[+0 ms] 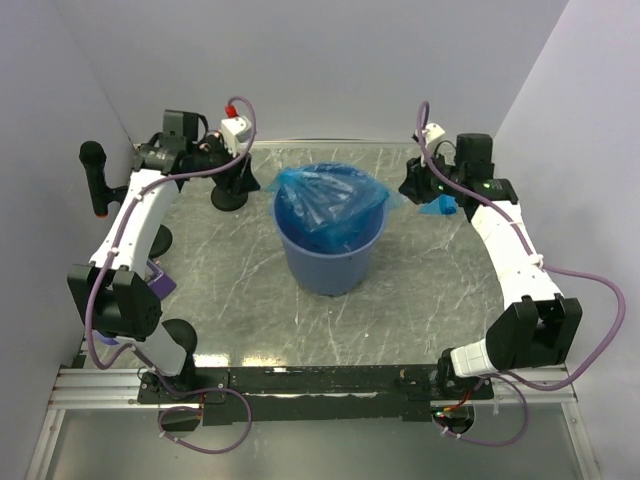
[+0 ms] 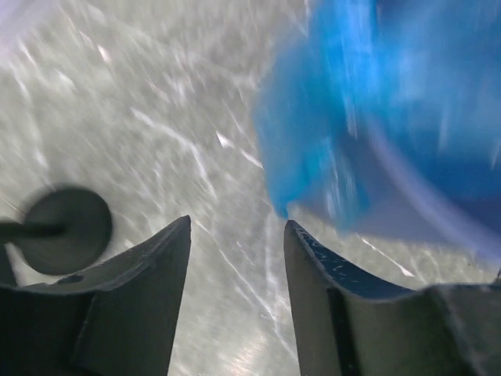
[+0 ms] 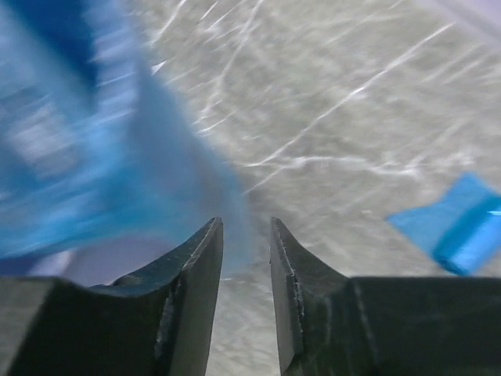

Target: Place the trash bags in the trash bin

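Blue trash bag [image 1: 330, 208] upright in trash bin [image 1: 328, 267]

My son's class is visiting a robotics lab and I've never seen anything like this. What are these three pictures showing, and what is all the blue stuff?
The big picture looks down on a grey table with two white robot arms bolted at its near edge. The other two come from small cameras on each arm's wrist, so the dark prongs at the bottom are that arm's own fingers. In the middle stands a round blue trash bin with a thin blue trash bag bunched in its top. A small folded blue packet lies on the table by the right gripper. The left gripper and the right one are both open and holding nothing. The wrist pictures are blurred.
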You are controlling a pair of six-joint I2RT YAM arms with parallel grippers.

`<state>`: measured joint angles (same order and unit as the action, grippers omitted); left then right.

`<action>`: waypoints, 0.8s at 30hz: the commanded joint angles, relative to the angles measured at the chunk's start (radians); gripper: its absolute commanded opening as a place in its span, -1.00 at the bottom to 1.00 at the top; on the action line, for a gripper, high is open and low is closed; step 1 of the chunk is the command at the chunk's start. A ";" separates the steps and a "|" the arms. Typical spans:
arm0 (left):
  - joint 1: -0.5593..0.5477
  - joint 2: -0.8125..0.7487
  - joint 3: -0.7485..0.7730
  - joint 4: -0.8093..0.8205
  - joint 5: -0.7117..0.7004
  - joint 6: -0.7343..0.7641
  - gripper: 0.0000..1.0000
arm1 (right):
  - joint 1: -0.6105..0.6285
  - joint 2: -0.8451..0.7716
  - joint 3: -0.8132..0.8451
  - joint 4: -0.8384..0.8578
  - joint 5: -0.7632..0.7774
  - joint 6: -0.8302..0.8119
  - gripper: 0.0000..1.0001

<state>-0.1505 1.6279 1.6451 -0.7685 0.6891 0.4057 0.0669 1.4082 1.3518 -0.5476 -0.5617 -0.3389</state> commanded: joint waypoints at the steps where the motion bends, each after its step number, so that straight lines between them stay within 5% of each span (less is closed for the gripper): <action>1: 0.012 -0.053 0.123 0.018 0.196 0.117 0.17 | -0.030 -0.063 0.076 0.006 0.014 -0.054 -0.21; 4: -0.026 -0.045 0.174 0.046 0.236 0.140 0.25 | -0.036 -0.081 0.109 0.015 -0.094 -0.081 -0.19; 8: -0.110 0.044 0.290 -0.136 0.190 0.355 0.27 | -0.021 -0.081 0.132 0.043 -0.341 -0.111 -0.09; 15: -0.205 0.119 0.314 -0.216 0.058 0.600 0.26 | 0.080 0.031 0.247 -0.069 -0.403 -0.222 -0.02; 24: -0.235 0.142 0.302 -0.196 0.018 0.639 0.15 | 0.154 0.106 0.317 -0.238 -0.420 -0.354 0.00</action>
<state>-0.3767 1.7908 1.9503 -0.9680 0.7132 0.9798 0.1944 1.4895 1.6115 -0.7094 -0.9501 -0.6029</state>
